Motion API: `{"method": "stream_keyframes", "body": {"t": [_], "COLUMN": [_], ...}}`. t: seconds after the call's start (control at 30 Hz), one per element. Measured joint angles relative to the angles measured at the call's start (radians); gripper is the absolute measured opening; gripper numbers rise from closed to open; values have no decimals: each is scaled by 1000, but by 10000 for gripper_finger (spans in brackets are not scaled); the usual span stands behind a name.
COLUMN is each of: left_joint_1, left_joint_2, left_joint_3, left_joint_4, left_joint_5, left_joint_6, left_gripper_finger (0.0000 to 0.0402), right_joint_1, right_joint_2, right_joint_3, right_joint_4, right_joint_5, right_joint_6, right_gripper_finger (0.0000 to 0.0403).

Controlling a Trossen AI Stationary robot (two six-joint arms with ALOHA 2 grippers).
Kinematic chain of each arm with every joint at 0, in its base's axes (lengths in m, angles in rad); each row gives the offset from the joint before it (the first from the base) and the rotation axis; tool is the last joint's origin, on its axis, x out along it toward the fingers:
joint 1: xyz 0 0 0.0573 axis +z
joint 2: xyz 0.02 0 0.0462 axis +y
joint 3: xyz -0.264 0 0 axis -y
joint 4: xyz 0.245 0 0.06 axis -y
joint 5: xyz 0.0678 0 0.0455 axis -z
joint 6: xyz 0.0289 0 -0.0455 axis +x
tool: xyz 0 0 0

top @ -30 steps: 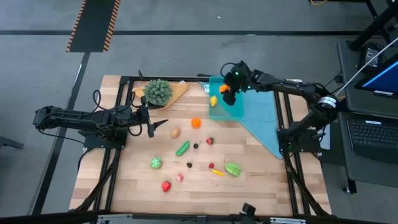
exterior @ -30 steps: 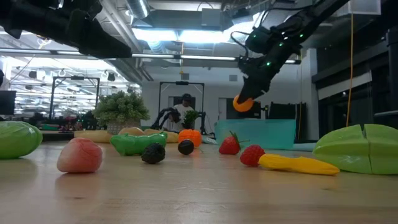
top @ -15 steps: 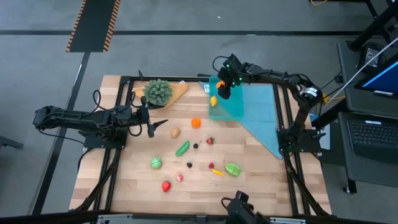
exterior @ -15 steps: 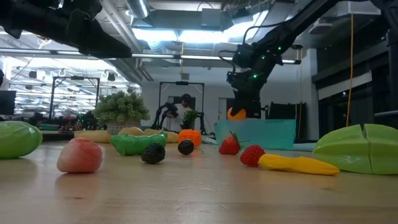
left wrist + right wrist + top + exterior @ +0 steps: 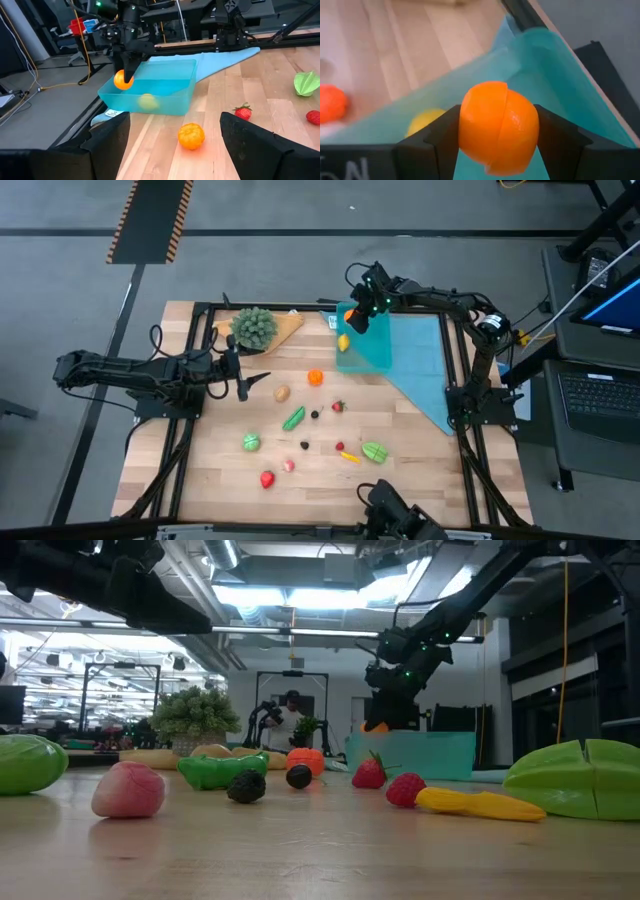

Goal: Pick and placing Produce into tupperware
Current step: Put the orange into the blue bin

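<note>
My right gripper (image 5: 351, 316) is shut on an orange toy fruit (image 5: 498, 127) and hovers over the far-left corner of the teal tupperware (image 5: 368, 342), about at rim height in the left wrist view. A yellow piece (image 5: 146, 101) lies inside the box. The other produce rests scattered on the wooden table: a small orange piece (image 5: 315, 377), a brown one (image 5: 282, 393), a green pod (image 5: 293, 418), a strawberry (image 5: 338, 406) and several more nearer the front. My left gripper (image 5: 243, 383) waits open at the table's left, holding nothing. My right gripper pinches the orange fruit between its two fingers (image 5: 440, 136), one on each side of its round body (image 5: 470, 125). The fingers come from above, pointing down (image 5: 129, 65). The fruit is lifted clear and hangs over the box's far-left corner (image 5: 122, 80).
A bushy green plant on a tan wedge board (image 5: 256, 327) stands at the far edge, left of the box. A light-blue cloth (image 5: 428, 375) lies under and to the right of the box. Bare wood (image 5: 200, 450) shows on the near left of the table.
My right gripper has carried the orange fruit from over the box's middle toward the table's far-left, and has come down until the fruit sits about at the box's rim. Its fingers have tipped to point more steeply down. It has stayed shut on the fruit.
</note>
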Motion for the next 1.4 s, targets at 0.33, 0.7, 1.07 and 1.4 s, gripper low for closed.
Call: {"method": "stream_keyframes", "body": {"t": [0.33,0.7,1.07,1.4], "left_joint_1": [0,0,0,0], "left_joint_2": [0,0,0,0], "left_joint_3": [0,0,0,0], "left_joint_4": [-27,-27,-27,-27], "left_joint_5": [0,0,0,0], "left_joint_6": [0,0,13,16], "left_gripper_finger": [302,302,302,302], "right_joint_1": [-1,-3,-3,11], "right_joint_2": [61,61,61,60], "right_joint_3": [-1,-1,-1,-1], "right_joint_4": [47,41,40,40], "right_joint_5": [-23,-25,-23,30], "right_joint_6": [31,30,27,26], "right_gripper_finger": [219,239,256,282]}}
